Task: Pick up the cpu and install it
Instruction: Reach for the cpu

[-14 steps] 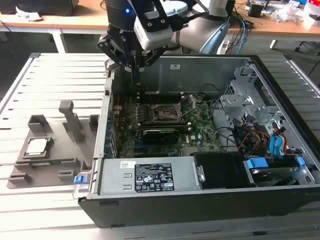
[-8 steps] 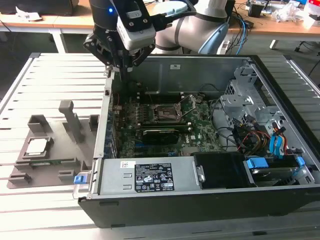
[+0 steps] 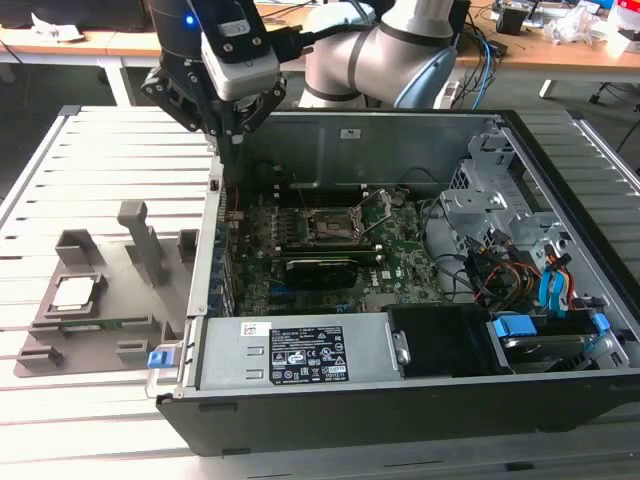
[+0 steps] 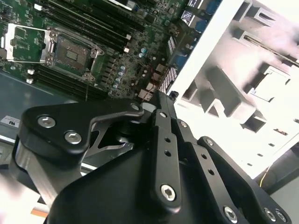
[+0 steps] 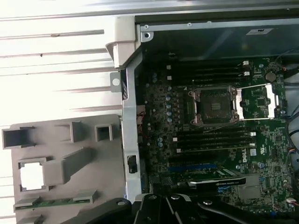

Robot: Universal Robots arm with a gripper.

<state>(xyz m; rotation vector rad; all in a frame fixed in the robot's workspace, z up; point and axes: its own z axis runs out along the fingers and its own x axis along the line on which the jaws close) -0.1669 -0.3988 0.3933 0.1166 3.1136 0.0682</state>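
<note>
Where a grey holder (image 3: 110, 305) rests on the slatted tabletop (image 3: 110, 160), the cpu (image 3: 75, 292) lies flat in a square recess, its silvery metal top facing up. Being square, the chip has no longer side; its edges run roughly in line with the holder's edges. In the first wrist view the cpu (image 5: 32, 176) shows as a bright pale square in the same recess. The holder sits on the exterior view's left, just beside an open black computer case (image 3: 400, 400).

Well apart from the chip, the claw (image 3: 232, 135) hangs above the case's left wall, toward its far end. So the cpu lies to the exterior view's left of the claw, nearer the viewer and lower down. The claw looks clenched, its dark fingers (image 4: 163, 154) drawn together to a point with nothing between them. A silver and blue robot arm (image 3: 400, 50) carries it from the far side.

Inside the case a green motherboard (image 3: 400, 265) lies flat. Its cpu socket (image 3: 330, 222) stands open, metal frame swung back, as the first wrist view also shows (image 5: 214, 105).
</note>
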